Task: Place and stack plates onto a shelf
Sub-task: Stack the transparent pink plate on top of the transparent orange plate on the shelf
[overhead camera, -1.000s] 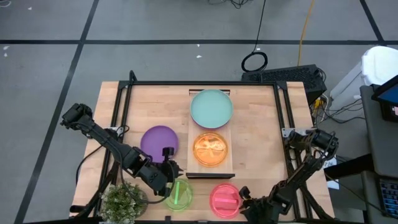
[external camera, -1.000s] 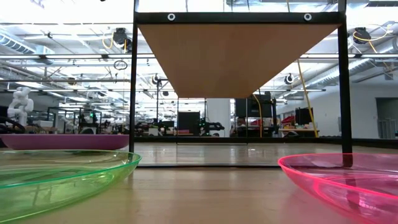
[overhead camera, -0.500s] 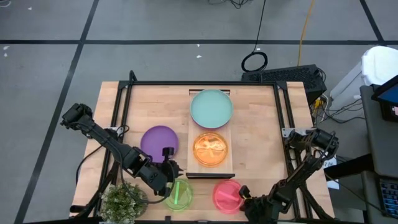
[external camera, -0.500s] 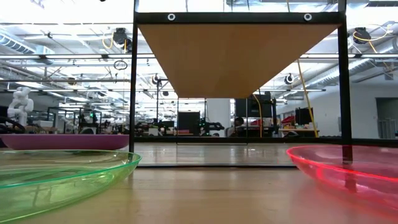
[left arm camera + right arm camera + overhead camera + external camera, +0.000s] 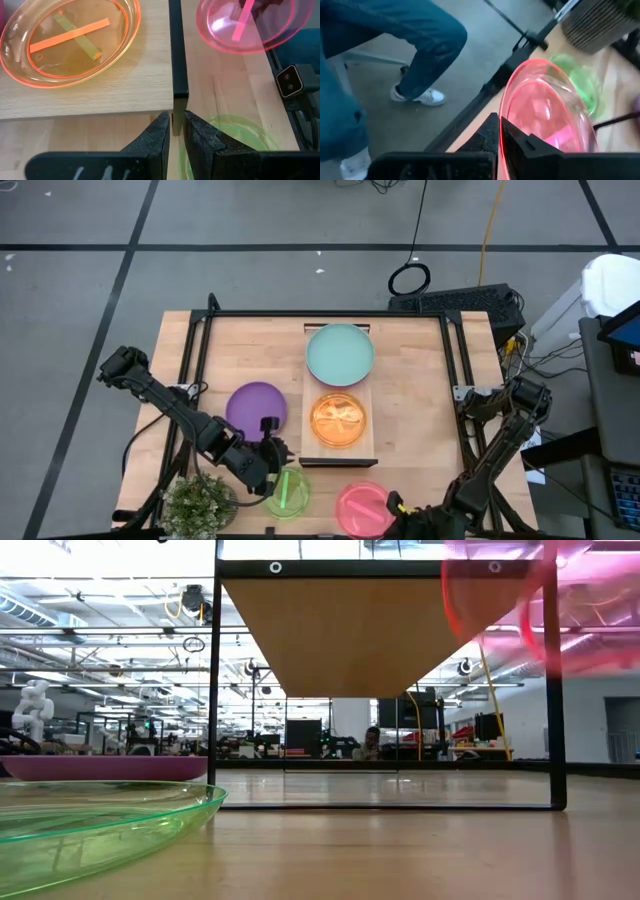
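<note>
Your right gripper [image 5: 395, 507] has clamped onto the rim of the pink-red plate [image 5: 362, 507] at the table's near edge and lifted it: a second ago that plate sat flat on the butcher-block tabletop [image 5: 415, 400] in the low view, and now it hangs tilted high in that view [image 5: 520, 600], clear of the wood. From above, it has slid slightly toward the near edge and the right arm's elbow has swung outward. The right wrist view shows the thin rim pinched between the closed fingers [image 5: 492, 135], the plate [image 5: 545, 107] standing on edge. Your left gripper [image 5: 278, 455] has not moved; it hovers over the green plate [image 5: 288, 492], its fingers [image 5: 159, 135] nearly together with a narrow gap, holding nothing. The shelf [image 5: 372, 405] is unchanged, carrying the teal plate [image 5: 340, 352] at its far end and the orange plate [image 5: 338, 420] nearer you. The purple plate [image 5: 256, 408] rests on the tabletop just left of the shelf, as before.
</note>
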Robot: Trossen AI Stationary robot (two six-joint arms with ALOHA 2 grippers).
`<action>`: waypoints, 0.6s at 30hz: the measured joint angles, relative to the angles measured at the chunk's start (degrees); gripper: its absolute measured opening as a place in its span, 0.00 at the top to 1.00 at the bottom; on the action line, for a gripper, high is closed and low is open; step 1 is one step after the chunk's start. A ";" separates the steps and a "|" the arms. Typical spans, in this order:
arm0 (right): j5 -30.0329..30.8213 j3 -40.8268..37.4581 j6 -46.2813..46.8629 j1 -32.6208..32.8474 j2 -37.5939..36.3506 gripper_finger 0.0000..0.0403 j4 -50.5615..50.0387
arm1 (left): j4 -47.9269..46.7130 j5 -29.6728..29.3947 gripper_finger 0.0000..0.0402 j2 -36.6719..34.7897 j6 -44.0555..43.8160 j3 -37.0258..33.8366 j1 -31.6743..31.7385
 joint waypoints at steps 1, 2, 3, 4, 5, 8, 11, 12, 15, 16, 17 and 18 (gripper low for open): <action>0.60 1.23 -0.87 0.00 -0.01 1.00 -0.87 | 0.00 0.00 0.85 0.00 -0.16 0.00 -0.11; 1.42 2.52 -1.73 0.00 0.03 1.00 -2.06 | -0.06 0.01 0.85 0.00 -0.27 0.00 -0.29; 1.98 3.82 -2.73 0.00 0.04 1.00 -3.53 | -0.12 0.01 0.85 0.00 -0.50 0.00 -0.53; 2.65 5.06 -3.65 0.00 0.04 1.00 -4.70 | -0.26 -0.01 0.85 0.00 -0.77 0.00 -0.86; 2.77 6.32 -4.32 0.00 0.04 1.00 -5.46 | -0.57 0.01 0.85 0.00 -1.28 0.00 -1.26; 4.36 9.72 -6.22 -0.02 -0.11 1.00 -8.69 | -1.68 -0.01 0.85 0.00 -3.07 0.00 -2.82; 5.92 11.76 -7.50 -0.20 -0.98 1.00 -11.09 | -1.67 -0.05 0.85 0.00 -4.40 0.00 -4.96; 6.49 12.11 -8.11 -0.32 -1.43 1.00 -11.33 | -1.61 -0.08 0.85 0.00 -4.60 0.00 -5.69; 7.29 12.51 -10.44 -0.51 -3.15 1.00 -11.18 | -1.04 -1.66 0.85 0.00 -5.34 0.00 -8.20; 7.31 12.51 -11.31 -0.81 -3.67 1.00 -11.25 | -0.94 -2.22 0.85 -0.02 -5.68 0.00 -8.94; 7.29 12.51 -12.12 -1.19 -4.25 1.00 -11.27 | -0.62 -2.66 0.85 0.00 -5.97 0.00 -9.62; 7.52 12.51 -13.11 -1.58 -4.83 1.00 -11.27 | -0.11 -2.78 0.85 0.00 -5.99 0.00 -10.30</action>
